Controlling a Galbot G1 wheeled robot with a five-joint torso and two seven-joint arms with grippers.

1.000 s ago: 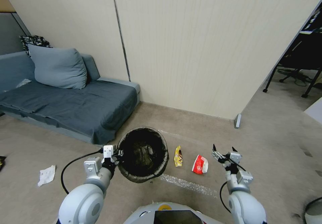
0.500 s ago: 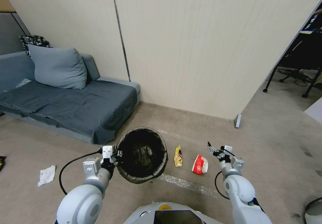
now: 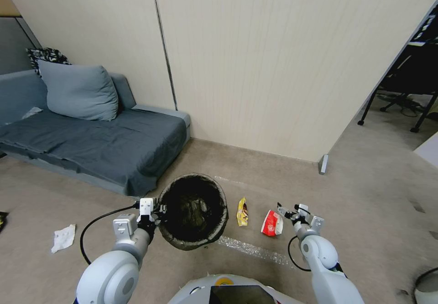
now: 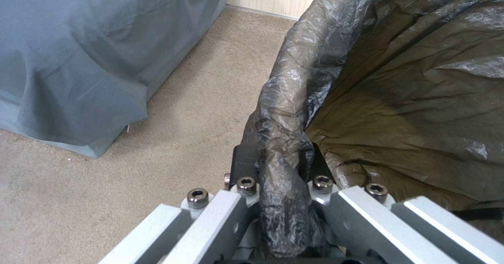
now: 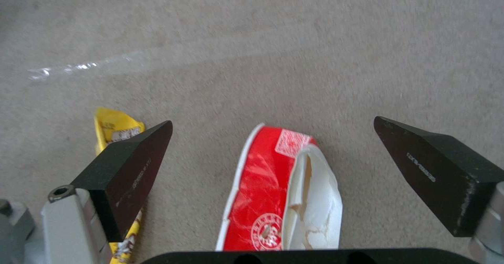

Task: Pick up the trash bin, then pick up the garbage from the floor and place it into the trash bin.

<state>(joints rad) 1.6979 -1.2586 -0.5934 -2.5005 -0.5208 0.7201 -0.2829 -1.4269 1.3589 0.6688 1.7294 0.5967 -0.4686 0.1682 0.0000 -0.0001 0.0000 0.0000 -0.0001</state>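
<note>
Black wedge fingertips (image 5: 131, 173) of my right gripper (image 3: 288, 213) stand spread wide apart, grasping nothing; between them on the beige carpet floor (image 5: 315, 59) lies the crumpled red-and-white paper packet (image 5: 281, 193); just past my one fingertip lies the yellow snack wrapper (image 5: 113, 128). My left gripper (image 4: 283, 201) is clenched on the folded rim of the dark brown plastic bag lining the round trash bin (image 3: 194, 210), which hangs tilted beside those fingers; beyond it stands the grey-blue sofa (image 3: 91, 135), and a crumpled white tissue (image 3: 63, 237) lies well off to my left.
</note>
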